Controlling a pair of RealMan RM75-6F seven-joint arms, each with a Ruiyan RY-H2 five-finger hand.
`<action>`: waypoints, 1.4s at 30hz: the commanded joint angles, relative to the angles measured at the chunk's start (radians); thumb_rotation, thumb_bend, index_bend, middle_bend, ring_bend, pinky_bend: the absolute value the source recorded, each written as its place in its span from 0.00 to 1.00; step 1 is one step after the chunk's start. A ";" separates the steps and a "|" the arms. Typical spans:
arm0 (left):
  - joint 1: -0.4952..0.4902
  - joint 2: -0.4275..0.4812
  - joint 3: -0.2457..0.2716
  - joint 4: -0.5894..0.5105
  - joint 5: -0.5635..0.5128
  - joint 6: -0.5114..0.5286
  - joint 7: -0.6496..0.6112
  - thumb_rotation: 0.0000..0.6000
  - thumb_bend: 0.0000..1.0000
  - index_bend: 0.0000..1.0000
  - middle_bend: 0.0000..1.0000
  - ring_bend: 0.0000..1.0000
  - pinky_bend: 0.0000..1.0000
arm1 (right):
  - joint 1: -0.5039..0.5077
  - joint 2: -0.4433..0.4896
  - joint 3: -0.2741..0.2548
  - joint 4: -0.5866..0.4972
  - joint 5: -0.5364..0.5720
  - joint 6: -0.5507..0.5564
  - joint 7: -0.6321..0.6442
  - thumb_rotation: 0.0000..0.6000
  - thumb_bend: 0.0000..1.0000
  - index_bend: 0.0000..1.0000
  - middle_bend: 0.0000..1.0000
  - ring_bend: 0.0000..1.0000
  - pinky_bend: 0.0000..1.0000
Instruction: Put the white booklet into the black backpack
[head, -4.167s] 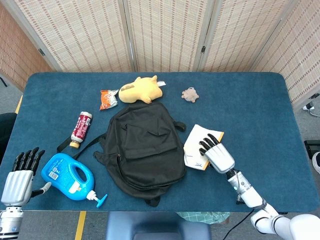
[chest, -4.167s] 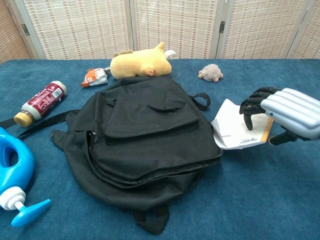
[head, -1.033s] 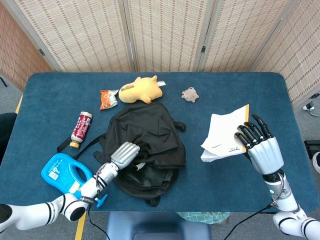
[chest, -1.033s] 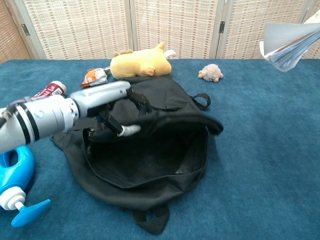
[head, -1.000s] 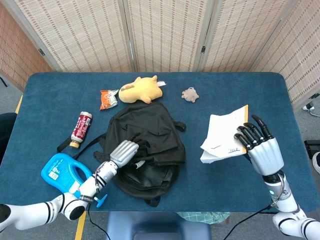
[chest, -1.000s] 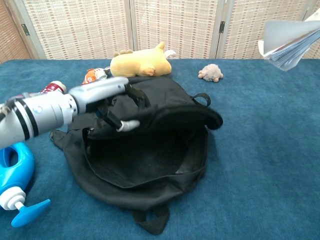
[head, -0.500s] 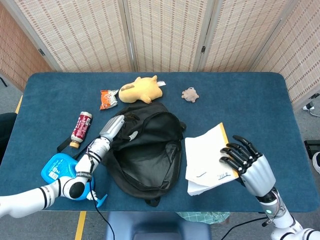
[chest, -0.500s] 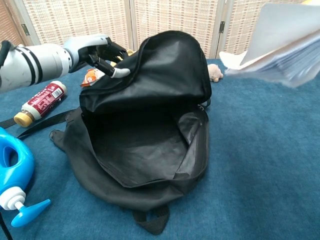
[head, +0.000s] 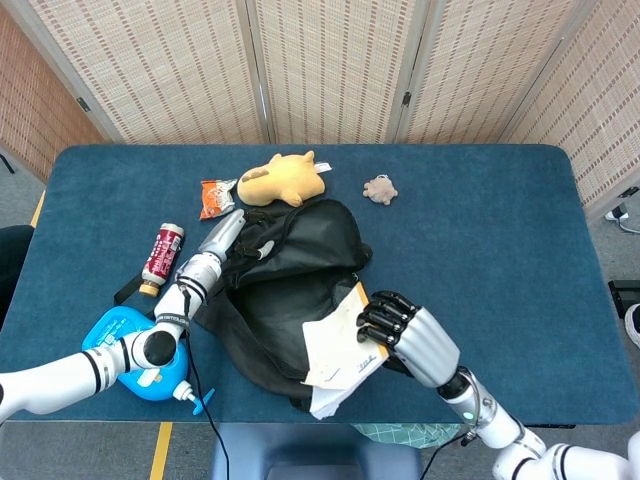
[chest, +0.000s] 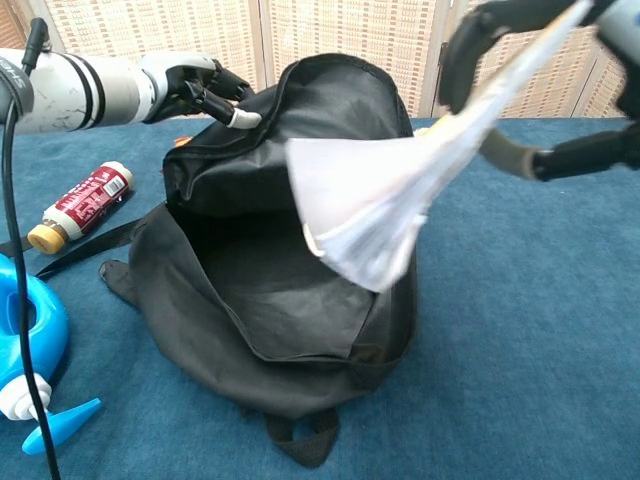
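Black fabric gapes wide in the middle of the blue table (head: 520, 230): the backpack (head: 290, 270) lies with its top flap lifted, and the left hand (head: 222, 238) grips that flap at its far-left edge, holding the mouth open. In the chest view the same left hand (chest: 190, 85) shows with dark fingers curled over the flap's rim, the dark lining below plainly exposed. The right hand (head: 408, 330) grasps the white booklet (head: 338, 358) by its near-right edge, dark fingers (head: 380, 318) over the cover and the pages fanning down and to the left. The booklet hangs above the near-right part of the opening, tilted, its lower corner over the backpack's near rim; in the chest view the booklet (chest: 390, 210) slopes down into the space over the lining, and whether it touches the fabric cannot be told. A yellow plush (head: 283, 178) lies just behind the backpack, with a snack packet (head: 216, 196) to its left and a small brown toy (head: 379, 188) to its right. A red bottle (head: 162, 256) lies left of the backpack, and a blue jug (head: 128, 352) sits at the near-left edge.
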 joint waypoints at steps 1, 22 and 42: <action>-0.010 0.007 -0.001 0.002 -0.028 -0.017 -0.004 1.00 0.56 0.63 0.33 0.27 0.00 | 0.049 -0.079 0.046 0.075 0.023 -0.031 0.023 1.00 0.46 0.91 0.50 0.39 0.33; -0.036 0.026 0.009 0.042 -0.134 -0.099 -0.061 1.00 0.56 0.63 0.33 0.26 0.00 | 0.241 -0.514 0.084 0.708 0.047 -0.005 0.180 1.00 0.46 0.91 0.52 0.43 0.38; -0.002 0.057 0.022 0.007 -0.069 -0.124 -0.121 1.00 0.56 0.63 0.33 0.25 0.00 | 0.142 -0.631 -0.038 1.044 0.118 0.018 0.310 1.00 0.46 0.91 0.52 0.43 0.39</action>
